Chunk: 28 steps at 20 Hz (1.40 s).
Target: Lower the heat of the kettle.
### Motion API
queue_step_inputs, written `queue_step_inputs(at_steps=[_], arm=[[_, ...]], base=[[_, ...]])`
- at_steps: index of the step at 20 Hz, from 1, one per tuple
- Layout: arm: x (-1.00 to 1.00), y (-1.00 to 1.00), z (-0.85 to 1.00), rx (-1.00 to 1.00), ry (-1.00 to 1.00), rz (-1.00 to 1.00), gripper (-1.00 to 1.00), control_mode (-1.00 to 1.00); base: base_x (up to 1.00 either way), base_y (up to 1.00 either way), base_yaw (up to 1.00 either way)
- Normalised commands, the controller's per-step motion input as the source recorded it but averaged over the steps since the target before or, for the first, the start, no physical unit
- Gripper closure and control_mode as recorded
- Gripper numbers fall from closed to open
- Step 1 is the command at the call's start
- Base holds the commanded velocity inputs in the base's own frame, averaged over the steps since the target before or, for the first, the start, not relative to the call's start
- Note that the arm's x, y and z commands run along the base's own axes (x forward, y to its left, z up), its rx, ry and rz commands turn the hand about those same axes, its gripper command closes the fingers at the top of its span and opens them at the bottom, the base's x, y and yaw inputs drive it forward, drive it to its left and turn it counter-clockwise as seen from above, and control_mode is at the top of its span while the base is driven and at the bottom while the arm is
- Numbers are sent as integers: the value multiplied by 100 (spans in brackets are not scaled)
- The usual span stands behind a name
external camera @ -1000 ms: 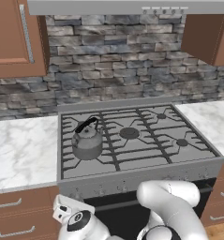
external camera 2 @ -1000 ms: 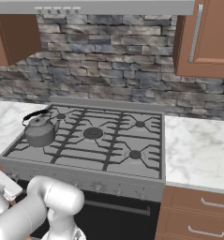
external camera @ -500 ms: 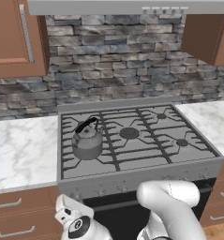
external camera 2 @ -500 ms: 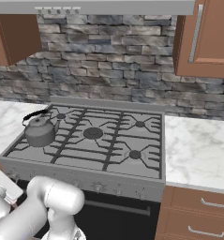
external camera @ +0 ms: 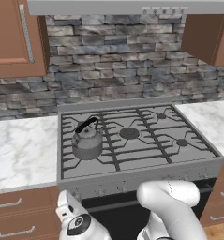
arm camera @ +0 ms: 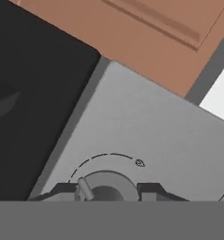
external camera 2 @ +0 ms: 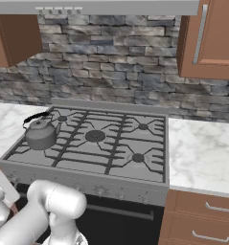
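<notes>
Grey metal kettle [external camera: 87,142] sits on the stove's front-left burner, not for lifting; I'd turn the small rigid knob [arm camera: 104,186] on the front panel, end effector [arm camera: 105,193] fingers straddling it, grip unclear.

Home kitchen: gas stove [external camera: 132,140], marble worktop [external camera: 19,150], stone backsplash [external camera: 118,79], wooden cabinets [external camera: 15,37], range hood [external camera: 132,6], kettle [external camera: 87,140] on burner.

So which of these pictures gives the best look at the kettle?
The left base view: the kettle sits large and near the middle, its black handle and lid plain, on the stove's front left burner. The right base view shows it smaller, off at the left. The hand view faces the stove's front panel instead.
</notes>
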Motion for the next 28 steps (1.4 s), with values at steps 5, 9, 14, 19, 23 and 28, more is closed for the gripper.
queue_step_inputs(at_steps=[5,9,14,19,23,28], arm=[[0,-2,3,37,-2,0,100,-100],[0,-6,0,40,-3,0,100,-100],[0,-8,5,42,-3,0,100,-100],[0,-9,16,43,-2,0,100,-100],[0,-9,18,43,0,0,100,-100],[0,-8,14,43,0,0,100,-100]], base=[[0,0,0],[0,0,0],[0,0,0],[0,0,0],[0,0,0],[0,0,0]])
